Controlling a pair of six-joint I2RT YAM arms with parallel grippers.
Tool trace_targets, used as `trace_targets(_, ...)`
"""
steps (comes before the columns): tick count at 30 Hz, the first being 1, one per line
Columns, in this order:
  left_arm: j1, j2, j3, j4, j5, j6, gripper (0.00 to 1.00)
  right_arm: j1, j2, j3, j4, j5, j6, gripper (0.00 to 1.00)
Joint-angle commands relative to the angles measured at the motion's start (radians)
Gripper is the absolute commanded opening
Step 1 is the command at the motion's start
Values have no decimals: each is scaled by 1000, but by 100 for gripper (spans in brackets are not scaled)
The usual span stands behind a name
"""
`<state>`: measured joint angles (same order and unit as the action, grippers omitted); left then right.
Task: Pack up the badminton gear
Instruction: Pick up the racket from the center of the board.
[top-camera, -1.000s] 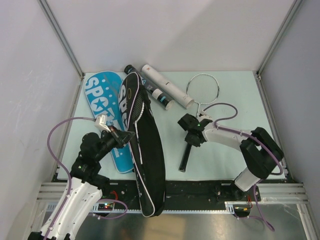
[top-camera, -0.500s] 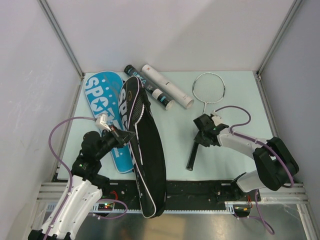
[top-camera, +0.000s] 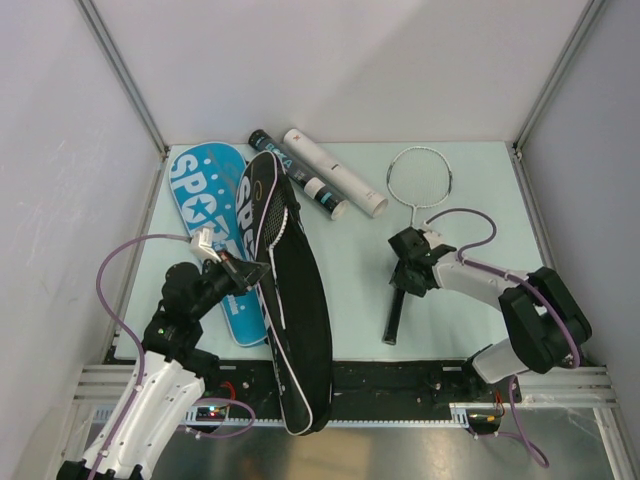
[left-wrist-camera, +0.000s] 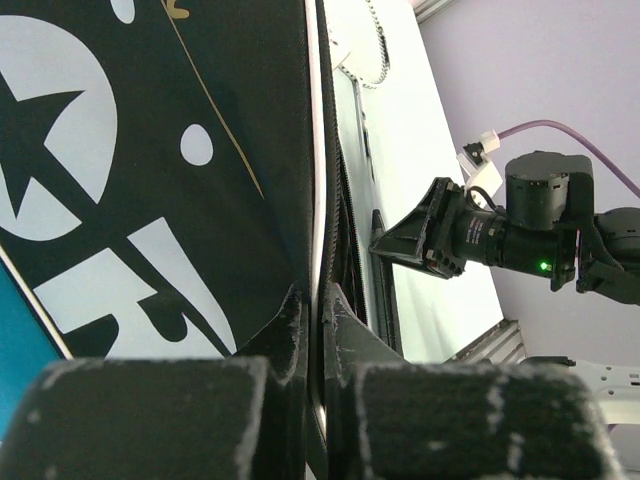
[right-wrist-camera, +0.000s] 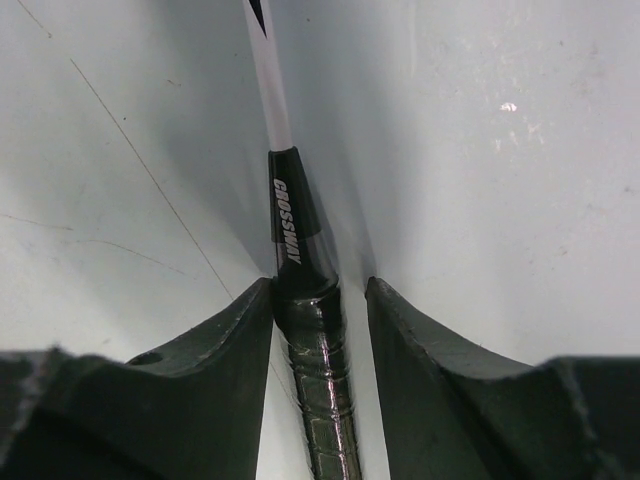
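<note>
A racket lies on the right of the table, its thin head (top-camera: 420, 178) far and its black handle (top-camera: 394, 318) near. My right gripper (top-camera: 406, 282) straddles the top of the handle (right-wrist-camera: 318, 390). In the right wrist view (right-wrist-camera: 320, 300) one finger touches the handle and the other stands a little apart, so it is open. My left gripper (top-camera: 250, 272) is shut on the edge of the black SPORT bag (top-camera: 292, 300), which shows large in the left wrist view (left-wrist-camera: 150, 150) with the fingertips (left-wrist-camera: 292, 320) pinching its rim. No shuttlecocks show.
A blue SPORT bag (top-camera: 205, 200) lies left of the black one, partly under it. A black tube (top-camera: 295, 172) and a white tube (top-camera: 335, 172) lie side by side at the back. Walls enclose the table on three sides.
My right gripper has moved right with the racket; the racket now lies further right and more upright in view. The left arm and the black bag have not moved.
</note>
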<state>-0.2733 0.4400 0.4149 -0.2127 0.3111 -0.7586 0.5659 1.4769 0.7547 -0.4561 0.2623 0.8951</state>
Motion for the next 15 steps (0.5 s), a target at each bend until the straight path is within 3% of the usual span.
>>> trace_targets(1,8,-11,65,89,23,-10,0,-10,74,-2,-122,40,-65,46)
trace_targets(4,9,-5,61,89,23,-9,0,-9,88,12,-119,46,-82,42)
trace_targets(9,9,-2,58,91,23,-13,0,-21,71,5,-83,36,-113,21)
trace_targets(15,19,2,63,90,36,-32,0,-18,-62,-25,-60,65,-120,2)
